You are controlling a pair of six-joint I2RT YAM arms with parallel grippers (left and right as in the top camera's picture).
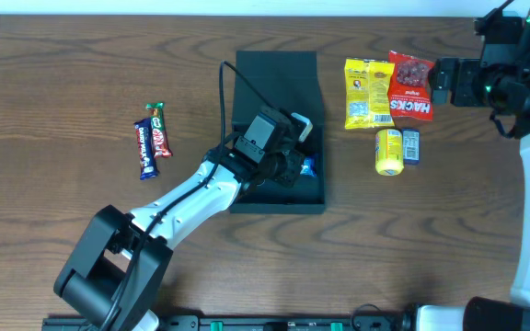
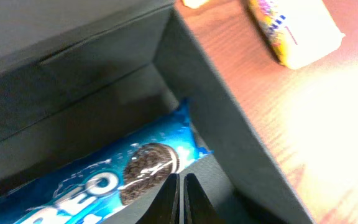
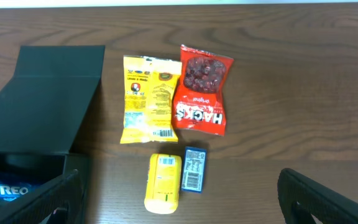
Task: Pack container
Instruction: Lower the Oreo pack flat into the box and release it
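The dark teal-black container (image 1: 279, 198) stands mid-table with its flap lid (image 1: 277, 87) open toward the back. A blue Oreo packet (image 2: 98, 180) lies inside it and also shows in the overhead view (image 1: 307, 167) and the right wrist view (image 3: 5, 190). My left gripper (image 2: 180, 198) is shut and empty, inside the box just beside the packet's end. My right gripper (image 3: 179, 199) is open and empty, high over the right side of the table behind and to the right of a yellow packet (image 3: 162, 182) and a small blue packet (image 3: 194, 168).
A yellow bag (image 1: 367, 92) and a red HACKS bag (image 1: 410, 86) lie right of the box, with the yellow packet (image 1: 389, 151) and the small blue packet (image 1: 411, 146) in front of them. Two chocolate bars (image 1: 152, 140) lie at the left.
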